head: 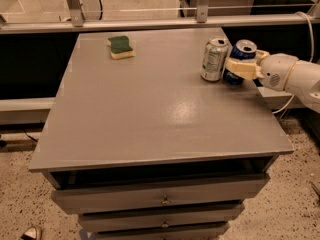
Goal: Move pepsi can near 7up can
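The pepsi can [242, 51], dark blue with a silver top, stands upright at the right edge of the grey table [150, 104]. My gripper [239, 67] reaches in from the right and its cream fingers [242, 69] are opening around the pepsi can's middle. The 7up can [214, 59], silver-grey with green markings, stands upright just left of the pepsi can, nearly touching it.
A green and yellow sponge [121, 47] lies at the far left of the tabletop. Drawers [160, 199] run below the table's front edge. A metal rail [150, 23] runs behind the table. My white arm [295, 76] extends off the right side.
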Robot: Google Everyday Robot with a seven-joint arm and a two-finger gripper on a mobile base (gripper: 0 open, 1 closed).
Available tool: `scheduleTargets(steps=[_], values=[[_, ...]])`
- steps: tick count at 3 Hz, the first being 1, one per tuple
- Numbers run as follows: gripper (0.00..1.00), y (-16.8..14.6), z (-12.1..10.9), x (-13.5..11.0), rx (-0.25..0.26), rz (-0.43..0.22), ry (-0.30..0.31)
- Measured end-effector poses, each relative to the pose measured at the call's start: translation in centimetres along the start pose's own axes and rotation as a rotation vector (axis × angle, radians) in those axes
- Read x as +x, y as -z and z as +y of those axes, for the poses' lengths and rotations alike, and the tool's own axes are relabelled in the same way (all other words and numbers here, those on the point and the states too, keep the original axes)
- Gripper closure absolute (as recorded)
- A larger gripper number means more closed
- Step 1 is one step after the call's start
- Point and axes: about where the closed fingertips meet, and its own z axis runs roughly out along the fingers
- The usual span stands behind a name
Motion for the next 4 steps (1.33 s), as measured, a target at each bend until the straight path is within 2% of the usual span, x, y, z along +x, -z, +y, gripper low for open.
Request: scheduleTargets(steps=[2, 3, 4], values=[[0.15, -1.4, -0.1, 1.0, -0.026, 0.015, -0.025], [0.00, -1.4, 0.0, 1.0, -0.033, 0.016, -0.021], [0.00, 0.1, 0.5, 0.1, -0.038, 0.023, 0.013]])
